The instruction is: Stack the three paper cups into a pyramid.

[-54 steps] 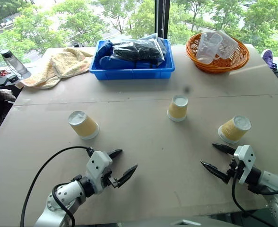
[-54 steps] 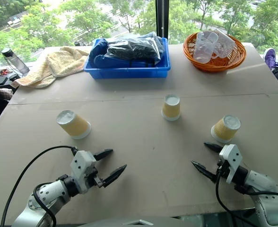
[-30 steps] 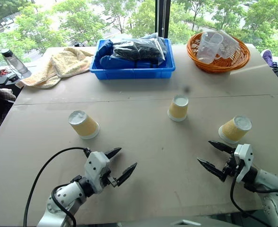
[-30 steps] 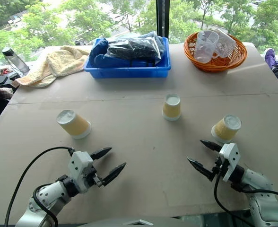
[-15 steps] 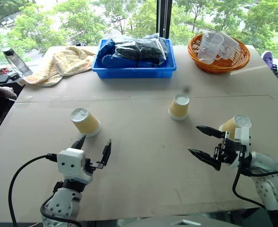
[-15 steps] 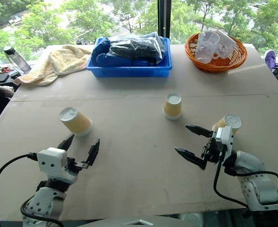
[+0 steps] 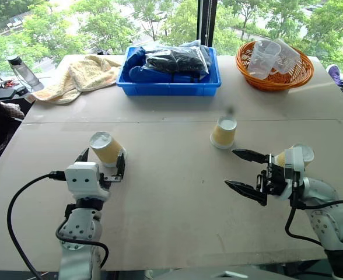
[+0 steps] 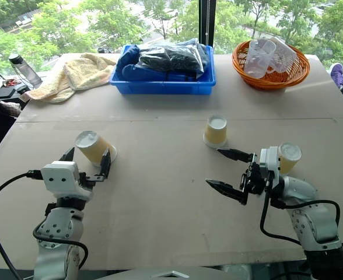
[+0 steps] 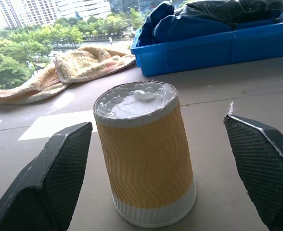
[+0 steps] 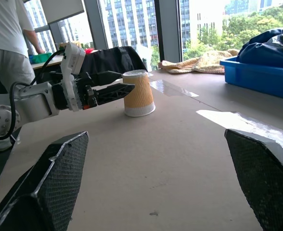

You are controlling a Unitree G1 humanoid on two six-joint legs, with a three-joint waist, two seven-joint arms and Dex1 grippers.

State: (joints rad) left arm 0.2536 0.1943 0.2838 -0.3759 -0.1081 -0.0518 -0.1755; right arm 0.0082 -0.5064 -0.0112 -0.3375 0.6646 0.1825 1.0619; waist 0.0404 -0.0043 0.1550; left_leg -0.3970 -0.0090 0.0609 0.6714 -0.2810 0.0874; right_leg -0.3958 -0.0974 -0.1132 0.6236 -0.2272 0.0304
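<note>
While its wrist points forward across the grey tabletop (image 7: 171,221), the left hand (image 7: 100,163) stands with its two black fingers spread wide on either side of the left ribbed tan-yellow paper cup (image 7: 105,149), which sits upside down on its white rim; the fingers flank the cup without visibly touching it, and the left wrist view shows clear gaps on both sides. The right hand (image 7: 246,175) is turned inward, pointing toward the robot's left over the bare tabletop, its fingers likewise fully apart and holding nothing. Just behind its wrist stands the right tan-yellow paper cup (image 7: 297,155), partly hidden by the white hand housing. The middle tan-yellow paper cup (image 7: 223,132) stands upside down near the table's centre, well apart from both others, so no pyramid is built.

Compared with one second ago, the left hand has swung from pointing rightward over empty tabletop to facing forward, and has advanced so that its fingers now bracket the left cup. The right hand has risen and shifted leftward, now covering part of the right cup. All three cups have kept their places.

At the far edge lie a yellow towel (image 7: 78,76), a blue plastic bin (image 7: 171,87) of dark bags and an orange woven basket (image 7: 273,79) holding clear plastic cups (image 7: 263,57).
</note>
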